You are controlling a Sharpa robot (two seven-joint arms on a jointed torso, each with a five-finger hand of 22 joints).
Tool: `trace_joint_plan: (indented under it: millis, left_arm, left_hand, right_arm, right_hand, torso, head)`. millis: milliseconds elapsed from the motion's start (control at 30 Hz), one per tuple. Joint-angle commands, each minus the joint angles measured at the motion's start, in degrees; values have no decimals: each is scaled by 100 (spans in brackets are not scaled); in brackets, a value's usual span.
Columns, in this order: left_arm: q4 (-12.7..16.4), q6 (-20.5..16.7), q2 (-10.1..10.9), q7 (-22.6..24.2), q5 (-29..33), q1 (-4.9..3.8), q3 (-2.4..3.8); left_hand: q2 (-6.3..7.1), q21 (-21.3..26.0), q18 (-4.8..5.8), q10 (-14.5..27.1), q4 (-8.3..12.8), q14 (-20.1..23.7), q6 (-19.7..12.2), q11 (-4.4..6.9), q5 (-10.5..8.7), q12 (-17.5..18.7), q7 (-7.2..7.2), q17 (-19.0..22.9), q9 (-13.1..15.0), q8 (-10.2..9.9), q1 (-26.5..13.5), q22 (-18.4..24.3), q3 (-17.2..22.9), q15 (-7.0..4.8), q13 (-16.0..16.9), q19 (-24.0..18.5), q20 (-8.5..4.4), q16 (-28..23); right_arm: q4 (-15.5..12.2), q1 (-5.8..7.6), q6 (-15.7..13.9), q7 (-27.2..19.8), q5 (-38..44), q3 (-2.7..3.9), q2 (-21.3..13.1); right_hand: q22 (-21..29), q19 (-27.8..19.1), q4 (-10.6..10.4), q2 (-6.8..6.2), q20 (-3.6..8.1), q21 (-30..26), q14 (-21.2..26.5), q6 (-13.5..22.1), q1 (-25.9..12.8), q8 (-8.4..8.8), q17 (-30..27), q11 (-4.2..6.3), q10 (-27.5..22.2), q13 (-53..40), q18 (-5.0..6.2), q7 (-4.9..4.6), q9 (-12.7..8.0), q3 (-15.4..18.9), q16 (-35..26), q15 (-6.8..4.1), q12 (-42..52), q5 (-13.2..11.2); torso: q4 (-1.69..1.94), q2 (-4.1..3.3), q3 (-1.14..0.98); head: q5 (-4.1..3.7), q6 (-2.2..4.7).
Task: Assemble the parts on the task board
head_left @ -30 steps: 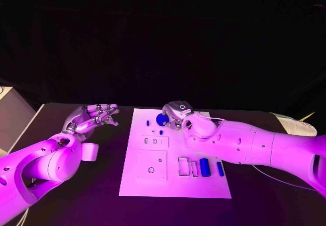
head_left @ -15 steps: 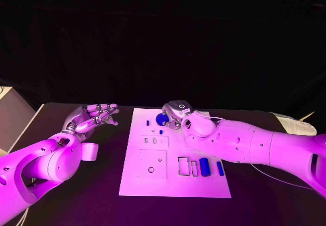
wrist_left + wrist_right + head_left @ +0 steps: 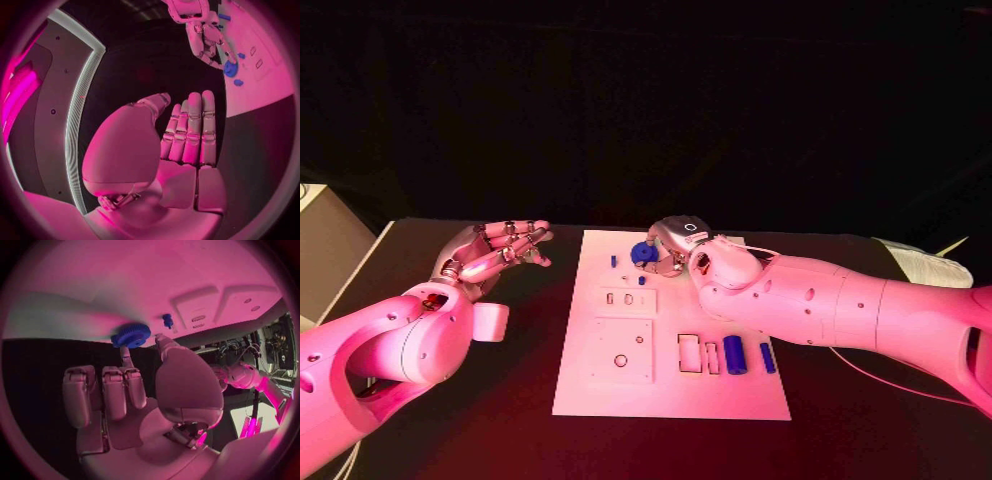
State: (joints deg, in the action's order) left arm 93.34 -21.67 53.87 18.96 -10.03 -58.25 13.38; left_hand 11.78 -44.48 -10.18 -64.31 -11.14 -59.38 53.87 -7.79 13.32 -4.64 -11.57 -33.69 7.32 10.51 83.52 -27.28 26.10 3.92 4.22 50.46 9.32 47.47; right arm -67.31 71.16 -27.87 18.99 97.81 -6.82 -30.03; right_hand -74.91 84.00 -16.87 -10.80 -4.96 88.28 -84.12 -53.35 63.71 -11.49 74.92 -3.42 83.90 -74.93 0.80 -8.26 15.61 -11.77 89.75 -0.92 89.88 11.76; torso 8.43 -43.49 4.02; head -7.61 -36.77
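In the head view I see my left hand (image 3: 495, 252) raised over the black table (image 3: 473, 410) just beside the task board (image 3: 668, 390), its fingers apart and holding nothing. My right hand (image 3: 678, 243) sits over the board's far end, at a blue gear (image 3: 643, 253); two blue cylinders (image 3: 734, 354) lie near the board's near right edge. From the left wrist view, my left hand (image 3: 184, 135) has its fingers straight and side by side, with nothing in it, and the gear (image 3: 230, 69) lies on the board under the other hand. From the right wrist view, one fingertip (image 3: 125, 352) touches the gear (image 3: 132, 334), thumb alongside, the other fingers folded; I cannot tell whether it holds it.
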Motion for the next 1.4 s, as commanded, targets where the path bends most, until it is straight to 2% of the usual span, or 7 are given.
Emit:
trace_joint_plan:
  millis: [33, 167, 333, 900, 1167, 1400]
  left_arm:
    - [15, 66, -4, -4, -40, -3, 4]
    - [12, 64, -7, -13, -45, -3, 4]
    - [9, 62, -10, -22, -47, -3, 4]
    - [15, 54, 2, -28, -47, -3, 4]
    - [17, 51, 14, -28, -47, -3, 4]
    - [19, 48, 21, -26, -47, -3, 4]
  left_hand:
    - [-4, -25, -16, 35, -5, 36, -41, -10, -30, -10, 12, 7, 6, 18, -9, -9, 34, -6, -2, -43, 14, 34]
    - [-4, -25, -16, 35, -5, 36, -41, -10, -30, -10, 12, 7, 6, 18, -9, -9, 34, -6, -2, -43, 14, 34]
    - [-3, -33, -16, 42, 2, 40, -47, -12, -28, -8, 10, 10, 6, 16, -1, -15, 40, -6, -3, -50, 14, 38]
    - [-3, -33, -16, 42, 2, 40, -47, -12, -28, -8, 10, 10, 6, 16, -1, -15, 40, -6, -3, -50, 14, 38]
    - [-3, -33, -16, 42, 2, 40, -47, -12, -28, -8, 10, 10, 6, 16, -1, -15, 40, -6, -3, -50, 14, 38]
    - [-2, -51, -16, 54, 7, 49, -60, -18, -28, -5, 2, 17, 5, 13, 0, -28, 47, -2, -5, -65, 16, 46]
  right_arm:
    - [-43, -10, 242, -295, -326, -7, -11]
    - [-60, -10, 259, -328, -370, -7, -32]
    - [-55, -10, 323, -332, -435, -7, -51]
    - [-133, -10, 641, -436, -756, -8, -197]
    - [-254, -10, 548, -493, -869, -8, -313]
    - [-307, -9, 410, -544, -954, -7, -349]
  right_hand:
    - [-1353, 532, -1, 14, -32, 35, -588, -2, -55, 20, 1508, -47, 610, -1507, -35, -20, -2, 88, 25, 40, 12, -89]
    - [-1358, 534, 2, 75, -32, 39, -588, -22, -44, 22, 1508, -45, 610, -1507, -37, -17, -2, 117, 25, 37, 12, -55]
    - [-1360, 535, 3, 134, -30, 40, -588, -40, -23, 24, 1508, -41, 610, -1507, -37, -13, -1, 121, 25, 33, 12, 0]
    - [-1361, 535, -4, 150, -29, 40, -588, -37, -78, 39, 1508, -42, 610, -1507, -37, -15, -6, 162, 25, 33, 12, 43]
    - [-1365, 537, -6, 185, -29, 44, -588, -39, -122, 46, 1508, -43, 610, -1507, -38, -17, -8, 176, 25, 35, 12, 66]
    - [-1371, 539, 2, 209, -30, 49, -588, -29, -127, 59, 1508, -47, 610, -1507, -40, -24, -13, 173, 25, 38, 12, 98]
  torso:
    - [-2, -1, 1]
    - [2, -3, -4]
    - [5, 1, 3]
    - [-3, 2, 2]
    - [-11, 4, -1]
    - [0, -6, 4]
  head:
    - [2, -6]
    - [0, -8]
    - [-4, -14]
    - [-14, -14]
    - [-17, -9]
    - [-27, 8]
